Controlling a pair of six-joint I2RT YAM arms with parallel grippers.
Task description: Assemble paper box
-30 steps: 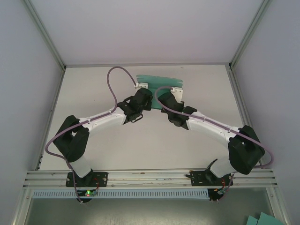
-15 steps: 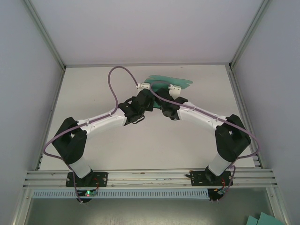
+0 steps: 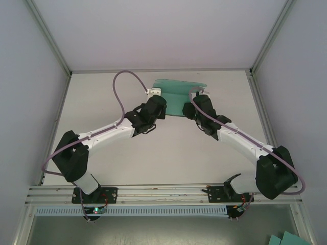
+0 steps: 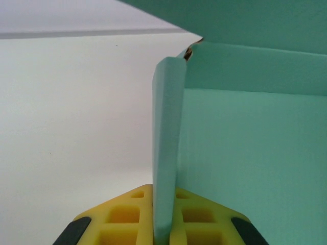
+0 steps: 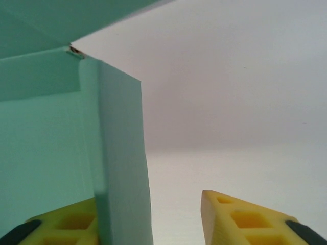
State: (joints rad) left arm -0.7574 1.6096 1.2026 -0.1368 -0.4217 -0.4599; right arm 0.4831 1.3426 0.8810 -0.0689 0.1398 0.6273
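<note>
Paper box: I see the paper box (image 3: 176, 95) at the far middle of the table (image 3: 163, 158), between my two grippers. It is partly folded, with the teal card not lying flat.
Left gripper: my left gripper (image 3: 157, 98) sits at the box's left edge. In the left wrist view its yellow fingers (image 4: 125, 214) are closed on an upright side flap (image 4: 164, 143), which runs straight up from between them.
Right gripper: my right gripper (image 3: 194, 98) is at the box's right edge. In the right wrist view its jaws stand apart.
Right flap: the upright flap (image 5: 122, 163) lies against the finger on the box side (image 5: 66, 222). The other finger (image 5: 240, 217) is well clear of it, with bare table between.
Box interior: in both wrist views I see the floor panel meet a back panel (image 4: 255, 66) at a crease, with a small gap at each corner.
</note>
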